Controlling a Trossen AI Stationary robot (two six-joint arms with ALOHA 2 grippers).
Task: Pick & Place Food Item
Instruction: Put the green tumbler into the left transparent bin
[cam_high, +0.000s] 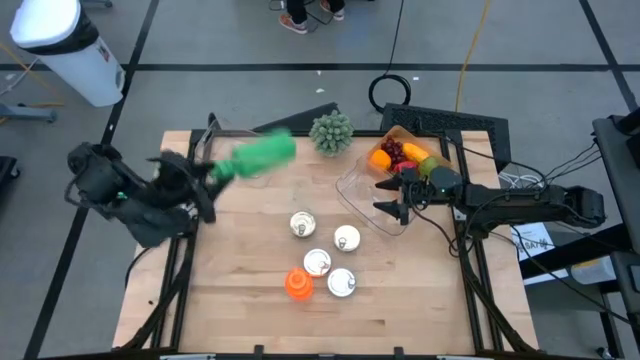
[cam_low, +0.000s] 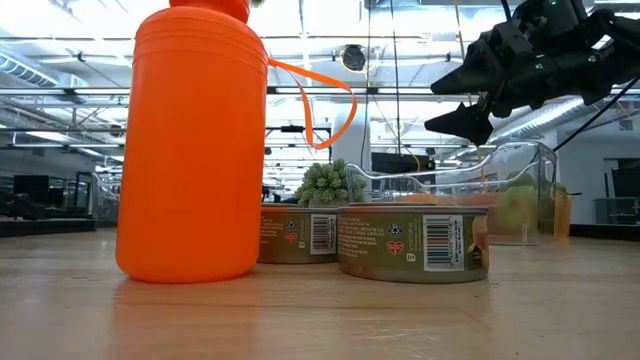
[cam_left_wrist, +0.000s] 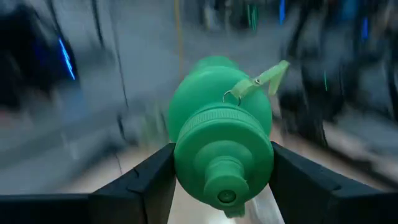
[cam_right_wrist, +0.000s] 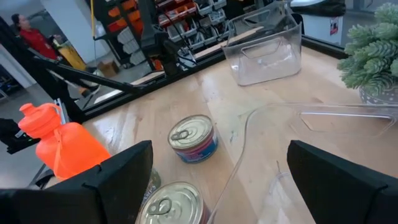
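The wooden table (cam_high: 250, 290) is sitting under a bright workshop ceiling. At its far left, my left gripper (cam_left_wrist: 221, 165) is pinching the green bottle (cam_high: 258, 155) by its cap and carrying it in the air, its long axis lying roughly level, cap end toward my wrist, base pointing right. I am judging a steady squeeze and slow swing best. My right gripper (cam_high: 395, 211), fingers spread, is hovering over the clear bin (cam_high: 362, 178).

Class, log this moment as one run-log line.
left end effector: grips green bottle aloft | right end effector: open over clear bin
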